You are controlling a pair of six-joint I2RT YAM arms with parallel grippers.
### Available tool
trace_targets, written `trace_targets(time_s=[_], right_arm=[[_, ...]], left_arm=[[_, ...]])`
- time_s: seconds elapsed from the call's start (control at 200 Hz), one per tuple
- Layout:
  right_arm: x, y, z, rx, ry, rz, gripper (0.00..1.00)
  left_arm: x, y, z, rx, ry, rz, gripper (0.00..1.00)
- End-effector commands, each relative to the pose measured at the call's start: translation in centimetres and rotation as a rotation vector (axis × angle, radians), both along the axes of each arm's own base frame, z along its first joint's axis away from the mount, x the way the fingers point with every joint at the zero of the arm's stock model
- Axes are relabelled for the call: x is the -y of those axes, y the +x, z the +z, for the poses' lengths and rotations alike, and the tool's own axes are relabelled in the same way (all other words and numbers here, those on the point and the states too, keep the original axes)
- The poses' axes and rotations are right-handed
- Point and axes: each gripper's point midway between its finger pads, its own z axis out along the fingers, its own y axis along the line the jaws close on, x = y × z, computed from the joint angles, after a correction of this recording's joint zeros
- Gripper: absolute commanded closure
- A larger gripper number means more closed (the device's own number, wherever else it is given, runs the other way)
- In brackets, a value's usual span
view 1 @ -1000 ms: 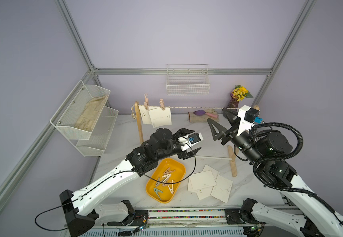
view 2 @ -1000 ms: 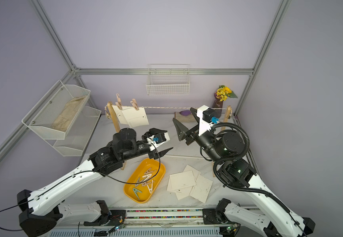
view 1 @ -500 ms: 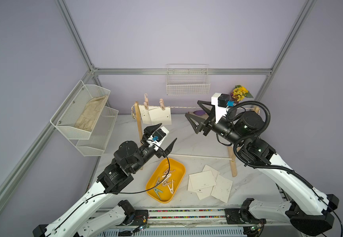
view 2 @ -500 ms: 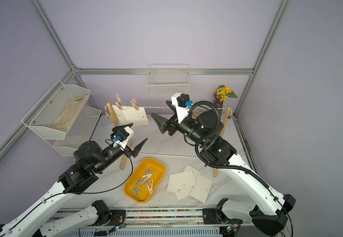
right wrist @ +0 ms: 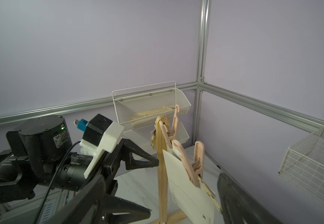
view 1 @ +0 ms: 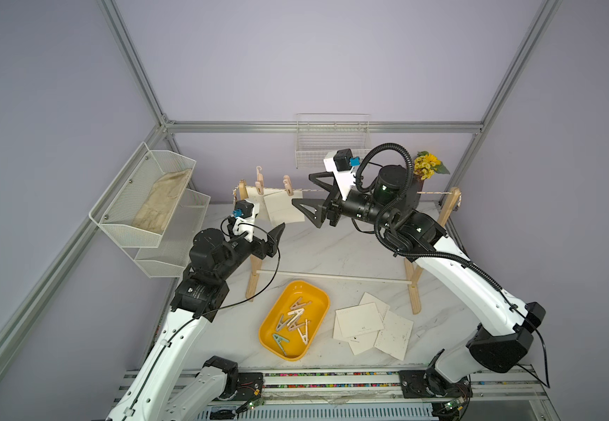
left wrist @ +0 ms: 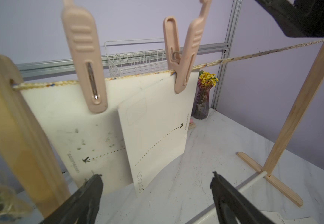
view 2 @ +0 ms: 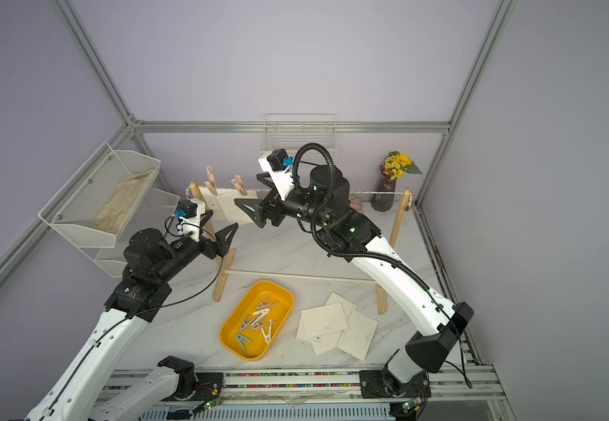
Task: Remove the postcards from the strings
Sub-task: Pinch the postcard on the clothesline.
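while two postcards (left wrist: 157, 124) hung pegged on the string (left wrist: 234, 59), the left gripper (left wrist: 156, 179) gaped wide and empty just below their edges; the right gripper (view 1: 304, 189) straddled the string, wide too, beside them.

Clearance findings. Two postcards (view 1: 281, 211) and their clothespins (left wrist: 182, 77) crowd the string (left wrist: 234, 58) hard against the left post (view 1: 252, 280), which stands just beside the left gripper (view 2: 224, 218). The right gripper (view 1: 301, 188) has spread fingers straddling the string beside the nearer clothespin. A white rod (view 1: 332, 277) crosses low over the bench (view 1: 332, 248); room lies beneath the string.
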Motion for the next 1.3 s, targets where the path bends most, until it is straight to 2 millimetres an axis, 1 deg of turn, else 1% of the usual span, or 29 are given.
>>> trace_targets(time_s=[0.0,0.09,0.2,0.24,0.4,0.465,0.64,0.725,0.955,0.99,1.015,1.16,1.295], right_arm=[[0.9,0.5,0.5,-0.022,0.008,0.034,0.08],[1.5,1.4,0.3,-0.048,0.013,0.052,0.08],[1.9,1.9,0.2,-0.063,0.015,0.081,0.08],[2.0,2.0,0.1,-0.071,0.014,0.093,0.08],[1.8,2.4,-0.2,-0.088,0.003,0.134,0.08],[1.7,2.6,-0.3,-0.094,-0.002,0.147,0.08],[0.6,3.4,-0.9,-0.122,-0.017,0.183,0.08],[0.0,3.9,-1.3,-0.140,-0.025,0.203,0.08],[-1.3,5.4,-2.5,-0.165,-0.057,0.232,0.08],[-1.5,5.5,-2.3,-0.153,-0.056,0.237,0.08],[-1.6,5.5,-2.9,-0.172,-0.070,0.246,0.08],[-2.2,5.1,-2.8,-0.144,-0.069,0.310,0.08],[-2.8,5.0,-2.8,-0.132,-0.066,0.364,0.09]], left_arm=[[2.1,-0.6,0.5,0.007,-0.064,-0.190,0.14],[2.3,-0.2,0.0,-0.002,-0.070,-0.239,0.17],[2.1,0.4,-0.3,-0.003,-0.093,-0.257,0.21],[1.9,0.5,-0.3,0.002,-0.096,-0.253,0.25],[1.6,0.5,-0.2,0.021,-0.098,-0.260,0.34],[1.6,0.5,-0.3,0.021,-0.097,-0.267,0.43],[1.6,0.2,-0.6,0.024,-0.099,-0.283,0.60],[1.6,0.1,-0.8,0.025,-0.100,-0.282,0.71],[1.3,0.1,-0.8,0.037,-0.104,-0.266,0.89],[1.3,0.1,-0.8,0.037,-0.107,-0.264,0.91],[1.3,0.0,-0.8,0.035,-0.109,-0.264,0.92],[1.3,0.0,-0.7,0.036,-0.121,-0.269,0.99],[1.3,0.1,-0.5,0.034,-0.136,-0.274,1.00]])
